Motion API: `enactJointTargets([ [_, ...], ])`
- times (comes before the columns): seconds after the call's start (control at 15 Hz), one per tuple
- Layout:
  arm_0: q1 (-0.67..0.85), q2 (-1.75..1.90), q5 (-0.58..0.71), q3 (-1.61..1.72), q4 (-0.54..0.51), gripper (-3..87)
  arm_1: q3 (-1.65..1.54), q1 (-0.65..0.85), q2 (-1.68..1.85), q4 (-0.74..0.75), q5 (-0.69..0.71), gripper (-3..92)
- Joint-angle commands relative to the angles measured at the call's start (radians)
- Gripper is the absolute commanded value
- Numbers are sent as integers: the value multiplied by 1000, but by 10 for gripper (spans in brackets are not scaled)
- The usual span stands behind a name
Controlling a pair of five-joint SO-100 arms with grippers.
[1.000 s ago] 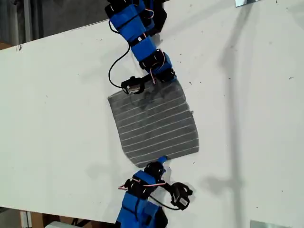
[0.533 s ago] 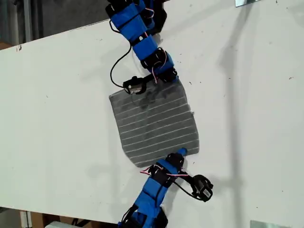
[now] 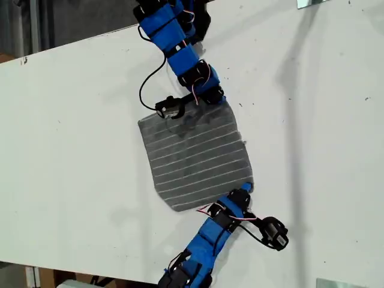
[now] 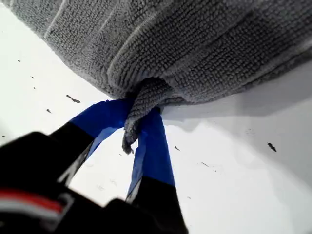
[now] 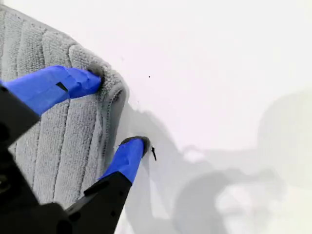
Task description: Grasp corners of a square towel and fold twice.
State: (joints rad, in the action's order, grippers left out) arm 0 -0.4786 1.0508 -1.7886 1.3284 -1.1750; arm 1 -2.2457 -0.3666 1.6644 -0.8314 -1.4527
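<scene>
Swung toward exterior view's right, second claw (image 5: 114, 114) straddles towel (image 3: 195, 156) corner (image 5: 109, 83), released; first claw (image 4: 141, 129) clenched on another corner (image 4: 141, 105); close fully before lifting

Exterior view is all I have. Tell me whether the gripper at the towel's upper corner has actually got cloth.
Observer: Yes. My first gripper is shut on that corner; the towel bunches between its fingers.
Operator: Now report the lower one.
Observer: My second gripper is open. One finger lies on the cloth, the other on the table beside the edge.
</scene>
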Motion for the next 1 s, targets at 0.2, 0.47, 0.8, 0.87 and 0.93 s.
enactJointTargets([
  [0.2, 20, -115, 29, -164, 41, -1, 5, -21, 12, 20, -11, -1],
  [0.47, 26, -120, 100, -304, -25, -1, 8, -21, 51, 14, -14, -1],
  [0.8, 31, 3, 242, -391, -75, -1, 190, 11, 181, -213, 58, -1],
  [0.87, 31, 44, 268, -397, -95, -1, 224, 28, 225, -256, 80, -1],
  [0.93, 37, 89, 276, -393, -127, -1, 241, 52, 275, -285, 110, -1],
])
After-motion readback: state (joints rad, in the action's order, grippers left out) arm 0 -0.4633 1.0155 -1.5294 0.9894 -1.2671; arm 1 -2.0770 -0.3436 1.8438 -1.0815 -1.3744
